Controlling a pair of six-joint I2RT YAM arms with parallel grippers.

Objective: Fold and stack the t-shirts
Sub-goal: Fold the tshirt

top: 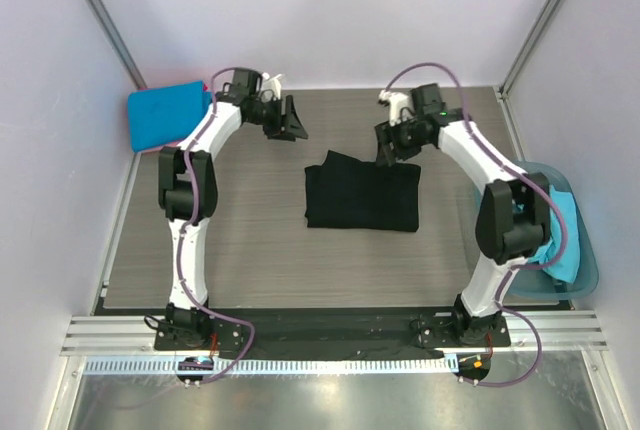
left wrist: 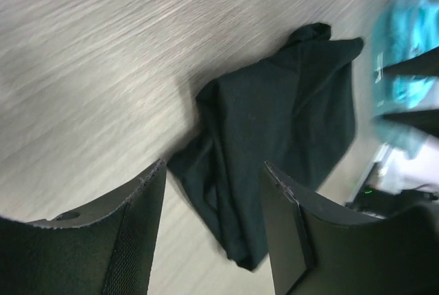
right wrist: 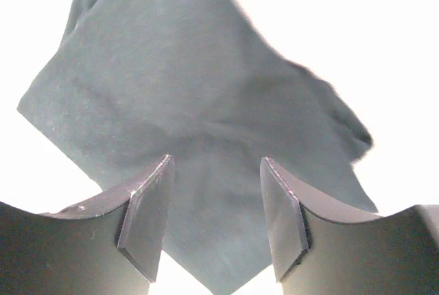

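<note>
A black t-shirt (top: 361, 193) lies folded into a rough rectangle at the middle of the table; it also shows in the left wrist view (left wrist: 274, 137) and the right wrist view (right wrist: 199, 123). A bright blue folded shirt (top: 166, 113) lies at the far left corner, with a pink edge showing behind it. Turquoise cloth (top: 560, 225) lies in the tub at the right. My left gripper (top: 290, 120) is open and empty, above the table to the far left of the black shirt. My right gripper (top: 386, 155) is open and empty, just above the black shirt's far right corner.
A translucent teal plastic tub (top: 585, 270) stands at the right edge of the table beside the right arm. White walls with metal posts close the table on three sides. An aluminium rail runs along the near edge.
</note>
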